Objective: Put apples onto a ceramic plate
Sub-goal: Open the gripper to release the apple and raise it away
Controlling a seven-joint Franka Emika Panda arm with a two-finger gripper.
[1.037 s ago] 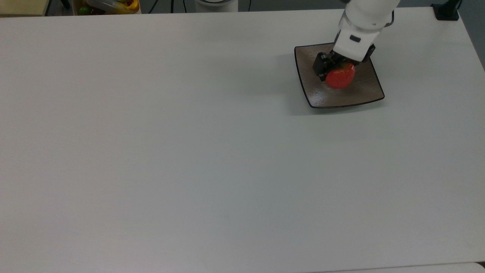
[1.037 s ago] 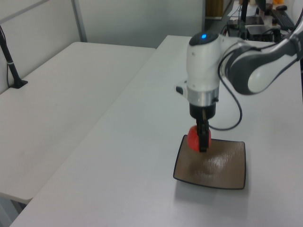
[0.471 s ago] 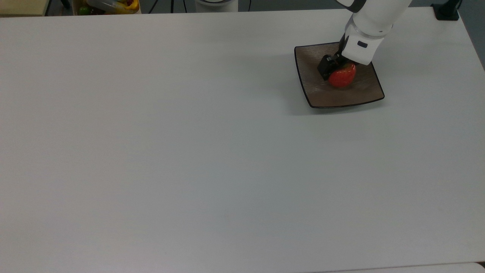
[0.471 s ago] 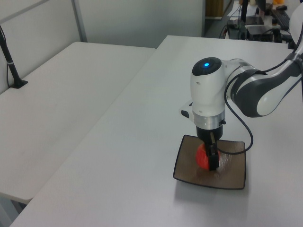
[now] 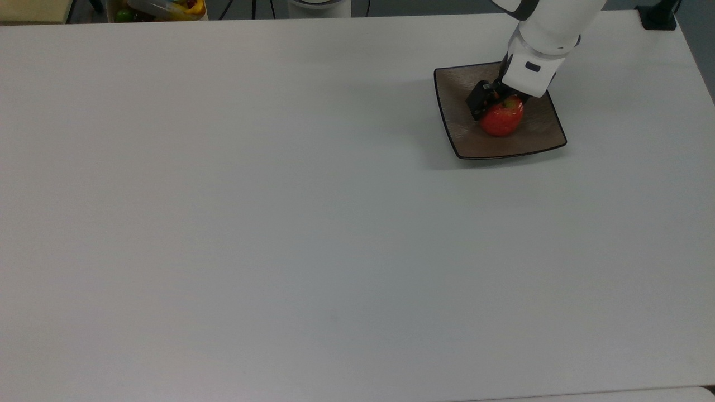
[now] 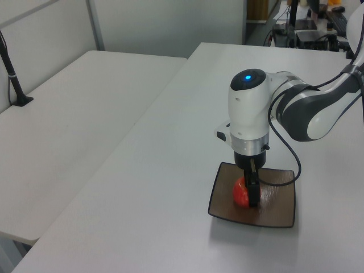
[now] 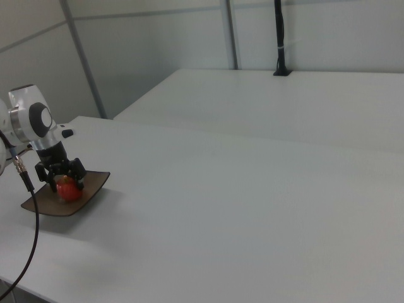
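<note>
A small red apple (image 5: 502,119) (image 6: 241,194) (image 7: 67,190) rests near the middle of the square brown ceramic plate (image 5: 537,138) (image 6: 280,208) (image 7: 43,207), at the far right of the table in the top view. Its yellowish stem end faces up. My gripper (image 5: 499,106) (image 6: 251,190) (image 7: 62,178) hangs straight down over the apple, open. Its black fingers (image 7: 78,168) stand on either side of the fruit's upper part. The white hand hides one finger in the top view.
A bin of mixed fruit (image 5: 159,8) sits off the table at the top view's upper left. A black post base (image 5: 659,17) stands at the far right corner. A second white table (image 6: 68,114) lies alongside. Wide bare tabletop (image 5: 251,223) stretches left of the plate.
The gripper came down with the apple onto the plate. Its fingers have since spread, leaving the apple lying on the plate.
</note>
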